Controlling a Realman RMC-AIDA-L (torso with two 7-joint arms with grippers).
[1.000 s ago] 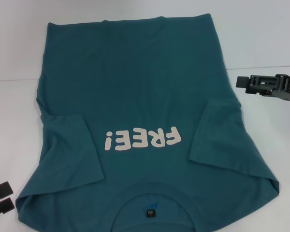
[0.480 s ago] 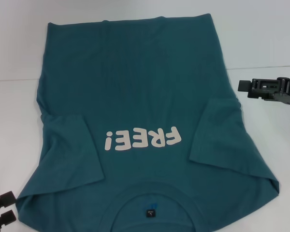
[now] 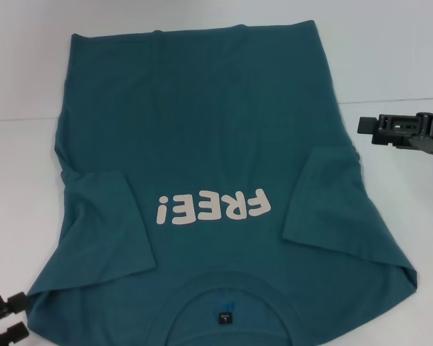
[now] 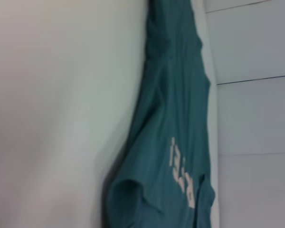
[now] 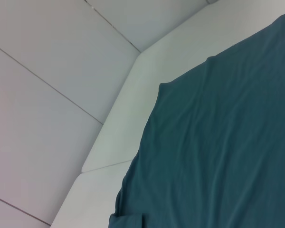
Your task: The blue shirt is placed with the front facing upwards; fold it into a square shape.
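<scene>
Nearest to us, at the lower left corner of the head view, the left gripper (image 3: 5, 319) shows two black fingers (image 3: 3, 304) parted with a clear gap and nothing between them, just beside the shirt's near left shoulder corner. The large teal-blue cotton short-sleeved shirt (image 3: 202, 144) lies front up on the white tabletop (image 3: 390, 58), collar and small black neck label (image 3: 224, 317) toward us, hem at the far side. Both sleeves are already turned inward over the body, so we judge the side folds done and the lengthwise fold next.

To do that well, we would take the two near shoulder corners together, pinching through every layer — sleeve flap included — and carry them toward the hem at an even height, so that the fold line runs straight across and the white rounded "FREE!" lettering (image 3: 211, 207) does not buckle.

The cloth looks soft, matte and limp, with shallow wrinkles near the left sleeve (image 3: 105, 223); it will likely sag and drag if lifted unevenly.

Farther off, the right gripper (image 3: 408, 132) hangs above bare tabletop beside the shirt's right edge — dark, blocky, holding nothing; whether its fingers are parted we cannot tell.
</scene>
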